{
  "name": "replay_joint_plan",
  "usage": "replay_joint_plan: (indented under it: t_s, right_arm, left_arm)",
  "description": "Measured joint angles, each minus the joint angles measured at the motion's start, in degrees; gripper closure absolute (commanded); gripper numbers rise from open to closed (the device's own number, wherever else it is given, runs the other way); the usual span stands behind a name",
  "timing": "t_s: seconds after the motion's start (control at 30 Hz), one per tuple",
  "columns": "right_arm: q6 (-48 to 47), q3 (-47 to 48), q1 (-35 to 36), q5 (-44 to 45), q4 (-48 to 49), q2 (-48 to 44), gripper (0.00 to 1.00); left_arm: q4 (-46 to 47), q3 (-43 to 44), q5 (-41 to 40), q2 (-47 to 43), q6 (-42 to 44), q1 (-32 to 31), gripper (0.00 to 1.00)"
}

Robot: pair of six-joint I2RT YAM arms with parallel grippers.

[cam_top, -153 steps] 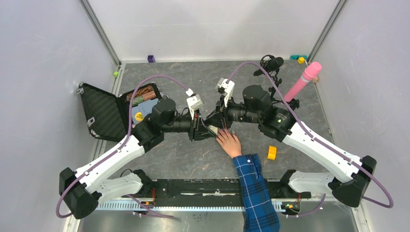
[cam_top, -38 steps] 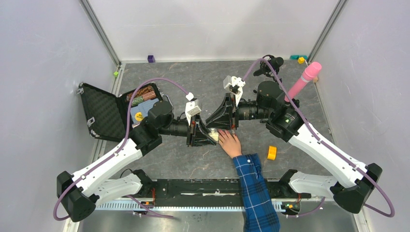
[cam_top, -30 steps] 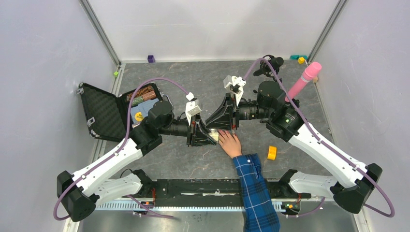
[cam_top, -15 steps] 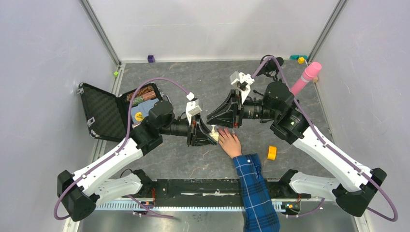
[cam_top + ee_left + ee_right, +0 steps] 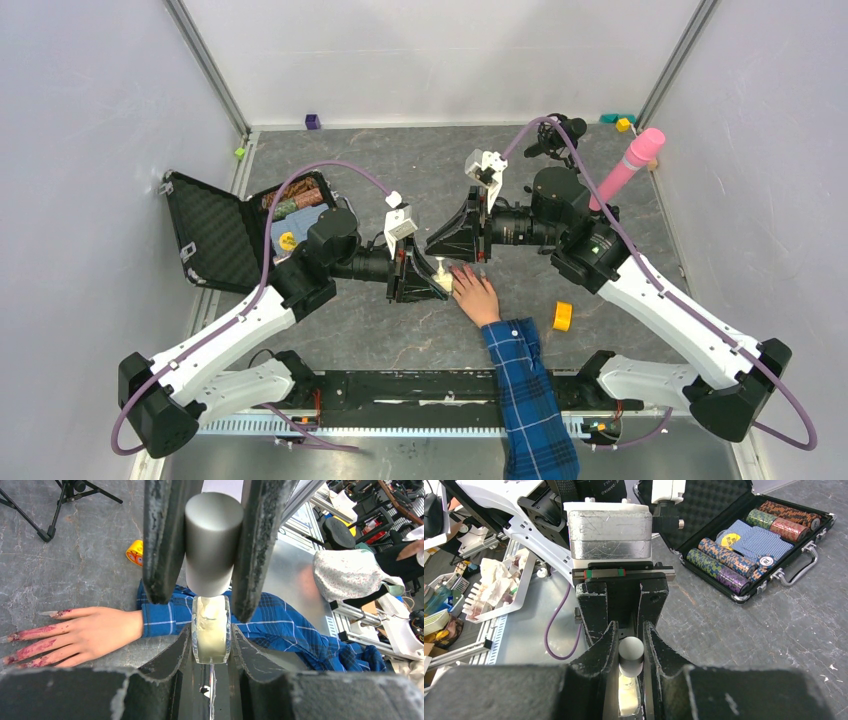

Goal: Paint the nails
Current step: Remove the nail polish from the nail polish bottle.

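Entry: bottle and cap held between both tools, beside the hand.

**State**
- The left tool [image 5: 211, 647] is clamped on the small white polish bottle [image 5: 210, 625].
- The right tool [image 5: 630, 632] is clamped on the grey cap [image 5: 212, 540] from the opposite side.
- The cap appears lifted off the bottle.
- The hand [image 5: 85, 632] lies flat on the counter [image 5: 75, 575], just beside the left tool's tips and beneath the right tool.
- The nails [image 5: 48, 613] point away from the sleeve. Red-pink polish is seen on the fingers well beyond the nail tips.

**Risks (judged)**
- If the open bottle is knocked, it may be dragged out of the left tool or tipped, and polish spilled onto the hand directly alongside.
- A loaded brush lifted out over the hand may drip on skin or on the blue plaid sleeve [image 5: 165, 622].
- The nails are far smaller than either tool, so a slight error in descent would place the brush on skin, as the present smears suggest.
- The two tools sit nearly touching, so a collision is possible on separation.

**Count**
- Tools: two.
- Bottle: one. Cap: one.
- Hands: one, with four fingers visible in the left wrist view and the fifth hidden.
- Yellow tape roll [image 5: 134, 553]: one, beyond the hand.
- Open case of poker chips [image 5: 749, 540]: one, behind the left tool.
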Motion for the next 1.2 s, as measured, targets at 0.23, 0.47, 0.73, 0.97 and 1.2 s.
replay_joint_plan:
  t_s: [0.23,0.47,0.73,0.97,1.2]
  right_arm:
    - [-0.24,0.00,0.00,-0.15,-0.15,0.00,1.00]
    - [-0.39,0.00,0.00,-0.68,-0.24,0.00,1.00]
    - [-0.96,0.07,0.00,-1.40,-1.86,0.00,1.00]
    - [-1.29,0.07,0.00,-1.75,-2.40,0.00,1.00]
    - [-1.25,0.07,0.00,-2.62,-2.23,0.00,1.00]
  left_arm:
    - [0.00,0.00,0.00,0.00,0.00,0.00,0.98]
    - [0.00,0.00,0.00,0.00,0.00,0.00,0.98]
    - [0.00,0.00,-0.02,0.00,0.00,0.00,0.98]
    - [0.00,0.00,-0.07,0.00,0.00,0.00,0.98]
    - [0.00,0.00,-0.74,0.00,0.00,0.00,0.98]
